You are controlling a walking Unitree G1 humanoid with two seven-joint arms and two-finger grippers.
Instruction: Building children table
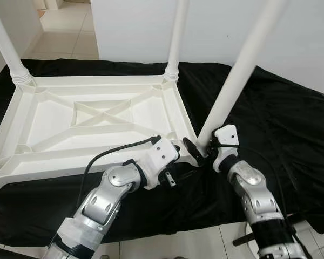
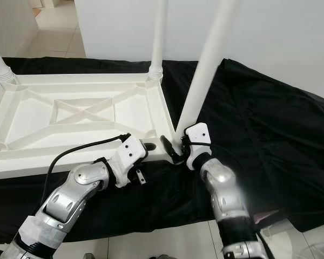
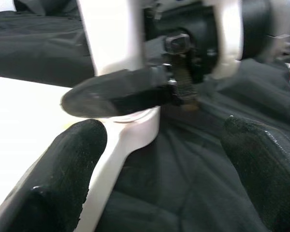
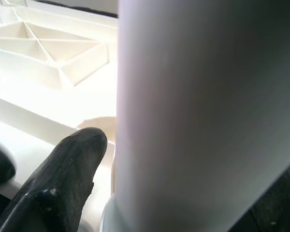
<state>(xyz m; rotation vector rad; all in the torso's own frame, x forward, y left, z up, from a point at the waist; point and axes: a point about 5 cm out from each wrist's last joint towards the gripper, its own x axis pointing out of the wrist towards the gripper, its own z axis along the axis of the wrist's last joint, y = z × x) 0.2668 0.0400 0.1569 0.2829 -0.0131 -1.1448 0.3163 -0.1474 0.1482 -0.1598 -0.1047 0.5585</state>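
**Both tools at the near corner of the upturned table**

From my head camera, the white children's table [image 1: 97,121] lies upside down on a black cloth [image 1: 275,135], its ribbed underside facing up; a leg [image 1: 175,38] stands at the far right corner and another leg [image 1: 5,46] at the far left corner; a third leg [image 1: 237,73] rises tilted from the near right corner, leaning toward my right; my right tool [image 1: 205,154] is at the foot of that leg, its black fingers beside the base; my left tool [image 1: 183,147] reaches to the same corner from the left side, a black cable looping back from its wrist; white wall stands behind and pale floor tiles show at the near edge.

From my left wrist, my two black fingers [image 3: 67,169] stand wide apart with cloth and the table's white edge showing between them, holding nothing; just beyond them is the table's white corner edge, and one black finger of my right tool lies across it below the leg.

From my right wrist, the tilted leg looms close and white; one black finger [image 4: 63,179] rests just beside its base at the socket; the other finger is hidden, so I cannot tell whether this tool is clamped on the leg or merely beside it; the ribbed underside spreads beyond.
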